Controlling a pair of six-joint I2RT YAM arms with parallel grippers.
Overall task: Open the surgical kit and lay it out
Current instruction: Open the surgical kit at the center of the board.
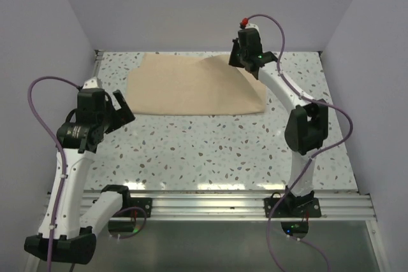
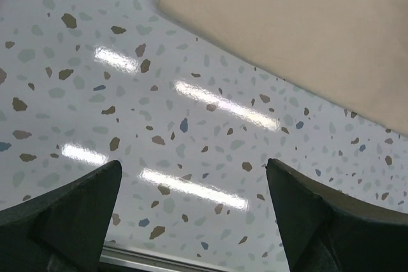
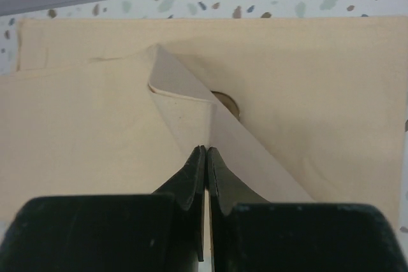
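Note:
The tan-beige cloth wrap [image 1: 191, 87] lies spread at the back of the table. My right gripper [image 1: 241, 63] is shut on a fold of the cloth wrap [image 3: 185, 113] at its far right corner and holds that flap raised. In the right wrist view the gripper [image 3: 205, 151] pinches the cloth edge, and a rounded corner of the steel tray shows under the lifted fold. My left gripper [image 1: 122, 111] is open and empty above the bare table, just left of the wrap's near-left corner [image 2: 287, 23]. The rest of the steel tray and the instruments are hidden.
The speckled terrazzo table [image 1: 210, 151] is walled in on the left, back and right. A metal rail [image 1: 210, 205] runs along the near edge by the arm bases.

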